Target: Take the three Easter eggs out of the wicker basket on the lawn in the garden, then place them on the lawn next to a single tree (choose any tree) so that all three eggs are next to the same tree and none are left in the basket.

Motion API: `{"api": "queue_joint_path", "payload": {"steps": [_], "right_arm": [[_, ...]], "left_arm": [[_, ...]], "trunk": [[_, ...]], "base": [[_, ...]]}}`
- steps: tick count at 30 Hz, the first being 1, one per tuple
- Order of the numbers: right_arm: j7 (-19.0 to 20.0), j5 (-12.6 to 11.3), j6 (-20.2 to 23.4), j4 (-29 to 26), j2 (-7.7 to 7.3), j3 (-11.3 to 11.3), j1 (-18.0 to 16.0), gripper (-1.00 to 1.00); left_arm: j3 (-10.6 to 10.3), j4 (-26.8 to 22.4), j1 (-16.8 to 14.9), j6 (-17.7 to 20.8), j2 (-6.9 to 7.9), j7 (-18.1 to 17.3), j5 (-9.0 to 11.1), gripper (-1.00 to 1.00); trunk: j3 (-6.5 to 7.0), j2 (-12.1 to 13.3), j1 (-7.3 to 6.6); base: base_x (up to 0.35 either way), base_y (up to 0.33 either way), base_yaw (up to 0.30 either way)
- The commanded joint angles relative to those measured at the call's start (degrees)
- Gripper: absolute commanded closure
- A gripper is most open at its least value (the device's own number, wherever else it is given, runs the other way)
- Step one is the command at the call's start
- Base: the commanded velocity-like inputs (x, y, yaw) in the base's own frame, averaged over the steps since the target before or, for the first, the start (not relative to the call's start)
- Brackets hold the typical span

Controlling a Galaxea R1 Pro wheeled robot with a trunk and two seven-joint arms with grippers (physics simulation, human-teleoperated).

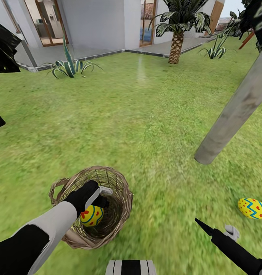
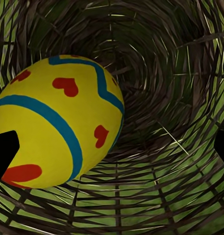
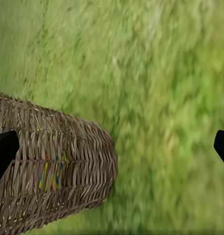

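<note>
Two yellow eggs with blue zigzags showed: one (image 1: 91, 215) inside the tan wicker basket (image 1: 121, 198), beyond the left gripper's (image 1: 96, 202) parted jaws; another (image 1: 253, 208) on the mottled green lawn (image 1: 138, 126) near the pale grey trunk (image 1: 238, 107). The right gripper's (image 3: 112, 147) jaws stood apart, empty.

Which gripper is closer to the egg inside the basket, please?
Left. The left gripper is inside the basket beside the egg; the right gripper hangs over the grass outside it.

One yellow egg (image 1: 91, 215) inside wicker basket (image 1: 121, 198), another egg (image 1: 253, 208) on lawn (image 1: 146, 126)
</note>
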Motion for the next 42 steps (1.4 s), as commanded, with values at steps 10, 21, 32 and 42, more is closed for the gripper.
{"api": "queue_joint_path", "payload": {"steps": [10, 21, 32, 42], "right_arm": [[0.1, -0.3, 0.4, 0.0, -0.01, -0.1, 0.0, -1.0], [0.3, -0.3, 0.1, -0.1, 0.0, -0.1, 0.0, -1.0], [0.2, -0.3, 0.3, -0.2, 0.0, -0.1, 0.0, -1.0], [0.1, -0.3, 0.4, -0.1, -0.08, -0.1, 0.0, -1.0]], "left_arm": [[-0.4, 0.0, -0.1, 0.2, 0.03, 0.2, 0.5, -1.0], [-0.4, 0.0, -0.1, 0.2, 0.05, 0.2, 0.5, -1.0], [-0.4, 0.0, -0.1, 0.2, 0.05, 0.2, 0.5, -1.0], [-0.4, 0.0, -0.1, 0.2, 0.05, 0.2, 0.5, -1.0]], "trunk": [[-0.04, 0.0, -0.01], [-0.04, 0.0, -0.01], [-0.18, 0.0, -0.01], [-1.0, 0.0, -0.01]], "base": [[0.0, 0.0, 0.0], [0.0, 0.0, 0.0], [0.0, 0.0, 0.0], [0.0, 0.0, 0.0]]}}
